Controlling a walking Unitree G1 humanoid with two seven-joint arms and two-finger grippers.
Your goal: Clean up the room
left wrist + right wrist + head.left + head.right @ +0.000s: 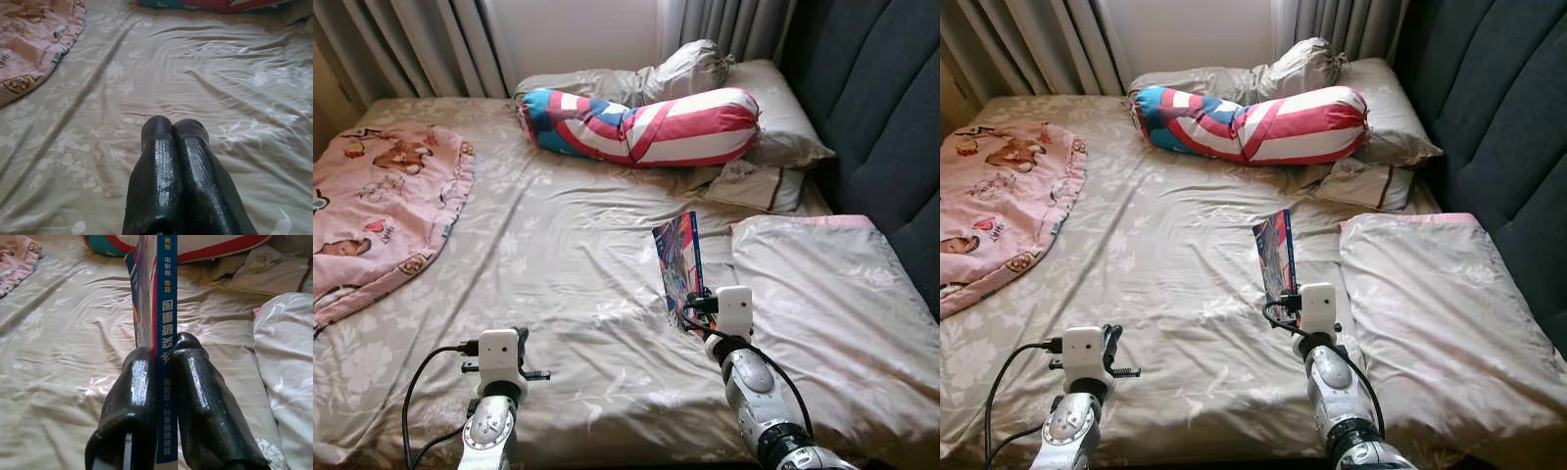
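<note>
— On the bed (558, 255), where is the book (678, 262)?
— Beside the pillow (832, 294), standing on edge; the right gripper (164, 357) pinches it; the left gripper (173, 128), fingers pressed together, hovers over the sheet.

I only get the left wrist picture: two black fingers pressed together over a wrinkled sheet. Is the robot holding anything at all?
Observer: Yes. The right gripper is shut on a thin book, held on edge above the bed.
Operator: Anything else lying on that bed?
Observer: A long red, white and blue bolster lies along the far side.
Operator: And beside the book?
Observer: A pale pillow lies just to its right, near the dark headboard.
</note>
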